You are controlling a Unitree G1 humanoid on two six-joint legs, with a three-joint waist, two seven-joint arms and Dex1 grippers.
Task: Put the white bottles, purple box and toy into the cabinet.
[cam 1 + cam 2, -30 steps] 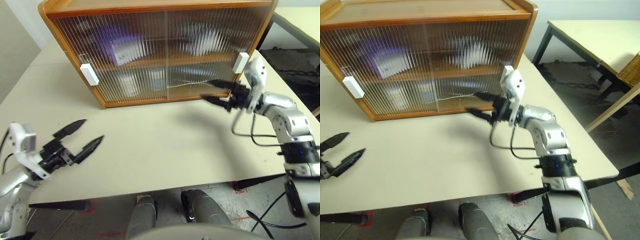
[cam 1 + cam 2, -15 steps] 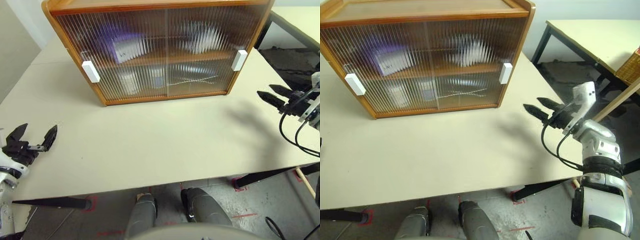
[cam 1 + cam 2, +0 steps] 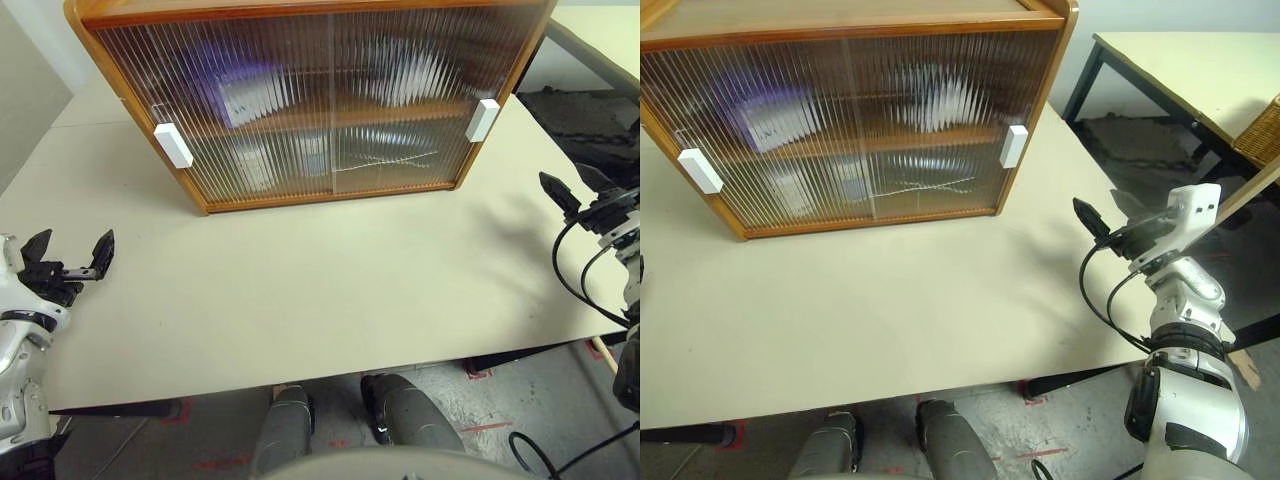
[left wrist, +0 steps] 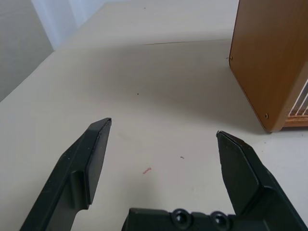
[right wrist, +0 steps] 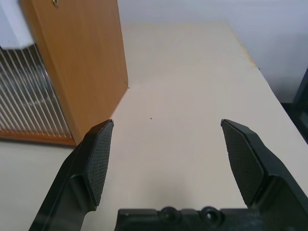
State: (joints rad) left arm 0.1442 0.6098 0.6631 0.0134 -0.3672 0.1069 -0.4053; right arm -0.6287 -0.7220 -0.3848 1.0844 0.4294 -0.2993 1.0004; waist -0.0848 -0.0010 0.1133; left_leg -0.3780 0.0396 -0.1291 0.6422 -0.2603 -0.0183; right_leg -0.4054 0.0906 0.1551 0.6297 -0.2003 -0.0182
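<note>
We are holding both tools spread and empty, left tool and right tool flanking the cabinet. Its doors are closed; purple box and pale shapes are blurring behind them. We judge nothing needs lifting off the surface; withdraw gently.

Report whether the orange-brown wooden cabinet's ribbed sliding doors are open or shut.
Shut: the ribbed translucent doors cover the orange-brown wooden cabinet's whole front, white handles at the outer edges.

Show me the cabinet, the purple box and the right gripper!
cabinet (image 3: 305,12): left eye view, wooden top edge.
purple box (image 3: 228,85): left eye view, purple blur behind the door.
right gripper (image 3: 1107,211): right eye view, between its fingertips.
</note>
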